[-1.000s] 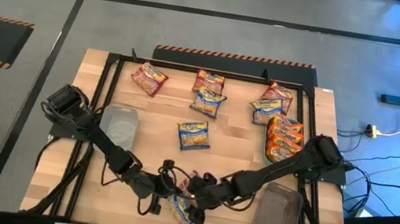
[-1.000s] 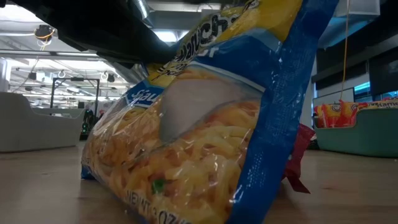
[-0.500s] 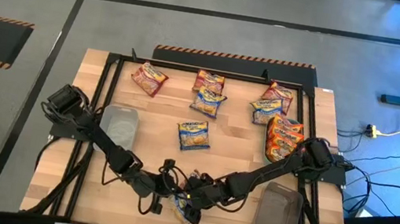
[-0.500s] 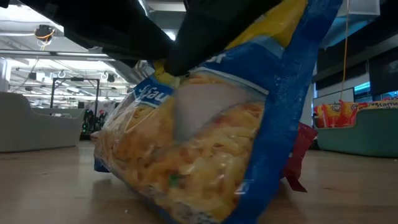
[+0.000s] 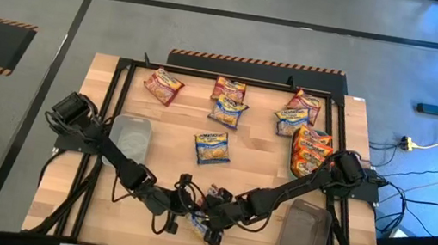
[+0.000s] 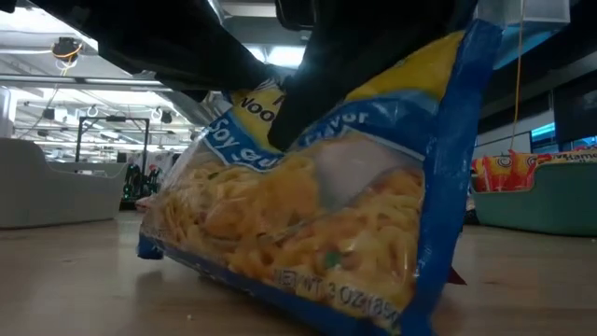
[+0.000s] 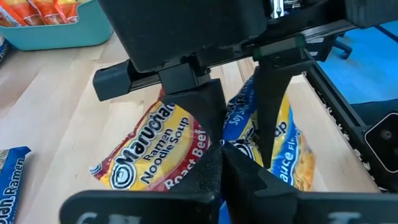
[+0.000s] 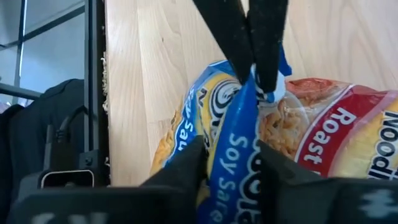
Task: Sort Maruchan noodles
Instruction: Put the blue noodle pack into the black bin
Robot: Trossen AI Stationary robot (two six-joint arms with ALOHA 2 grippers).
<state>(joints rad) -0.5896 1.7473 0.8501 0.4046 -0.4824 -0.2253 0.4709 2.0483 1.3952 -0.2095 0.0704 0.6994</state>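
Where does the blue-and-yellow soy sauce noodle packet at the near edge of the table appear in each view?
High view: blue-and-yellow packet, bottom centre, between both pincers.
Low view: fills the frame.
Left wrist view: right of centre.
Right wrist view: centre.
Shared landmark: the maroon roast beef packet beside it.

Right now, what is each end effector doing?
Left end effector: shut on the blue noodle packet.
Right end effector: closing on the same blue noodle packet.

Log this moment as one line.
left pincer shut on blue packet | right pincer closing on it | maroon packet beside
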